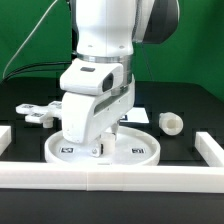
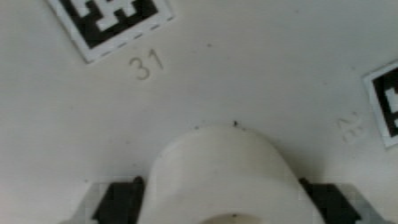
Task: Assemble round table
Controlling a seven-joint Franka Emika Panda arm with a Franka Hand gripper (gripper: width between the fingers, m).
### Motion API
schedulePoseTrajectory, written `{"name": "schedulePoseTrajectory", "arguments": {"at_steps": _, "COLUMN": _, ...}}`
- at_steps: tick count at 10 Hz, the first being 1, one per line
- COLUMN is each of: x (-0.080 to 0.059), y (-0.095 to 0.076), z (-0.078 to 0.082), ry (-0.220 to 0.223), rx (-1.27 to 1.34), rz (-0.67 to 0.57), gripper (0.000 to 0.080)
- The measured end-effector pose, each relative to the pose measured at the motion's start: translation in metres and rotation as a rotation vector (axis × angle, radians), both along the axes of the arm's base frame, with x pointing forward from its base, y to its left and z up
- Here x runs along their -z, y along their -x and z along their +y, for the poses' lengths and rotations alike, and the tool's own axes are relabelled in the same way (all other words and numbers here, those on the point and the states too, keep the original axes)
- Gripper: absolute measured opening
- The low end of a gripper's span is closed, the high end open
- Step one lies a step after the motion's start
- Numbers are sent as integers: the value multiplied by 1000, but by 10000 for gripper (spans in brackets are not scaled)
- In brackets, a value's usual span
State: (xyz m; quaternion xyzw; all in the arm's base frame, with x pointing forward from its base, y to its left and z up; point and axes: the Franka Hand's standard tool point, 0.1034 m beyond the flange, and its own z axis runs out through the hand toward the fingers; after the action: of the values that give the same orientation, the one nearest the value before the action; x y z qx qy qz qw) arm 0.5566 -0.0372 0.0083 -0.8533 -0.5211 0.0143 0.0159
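The large round rimmed disc (image 1: 140, 152) lies flat on the black table near the front rail; its face with a tag and the number 31 fills the wrist view (image 2: 214, 90). My gripper (image 1: 100, 148) is down over the disc's middle. Its black fingers (image 2: 121, 200) press on both sides of a white rounded stub (image 2: 228, 180) that stands up from the disc's centre. The short cylindrical post (image 1: 172, 122) lies on the table at the exterior view's right. The four-armed cross piece (image 1: 35, 112) lies at the exterior view's left.
A long white border rail (image 1: 110, 178) runs along the front, with side rails at the exterior view's left (image 1: 4, 136) and right (image 1: 210, 147). A flat white sheet (image 1: 138, 113) lies behind the disc.
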Motion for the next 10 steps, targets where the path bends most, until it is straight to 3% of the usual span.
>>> {"name": "schedulePoseTrajectory", "arguments": {"at_steps": 1, "x": 0, "y": 0, "z": 2, "ry": 0, "rx": -1, "rz": 0, "gripper": 406}}
{"name": "schedulePoseTrajectory", "arguments": {"at_steps": 6, "x": -1, "y": -8, "z": 52, "ry": -20, "rx": 33, "rz": 6, "gripper": 407}}
{"name": "schedulePoseTrajectory", "arguments": {"at_steps": 10, "x": -1, "y": -9, "z": 73, "ry": -16, "rx": 62, "rz": 19, "gripper": 409}}
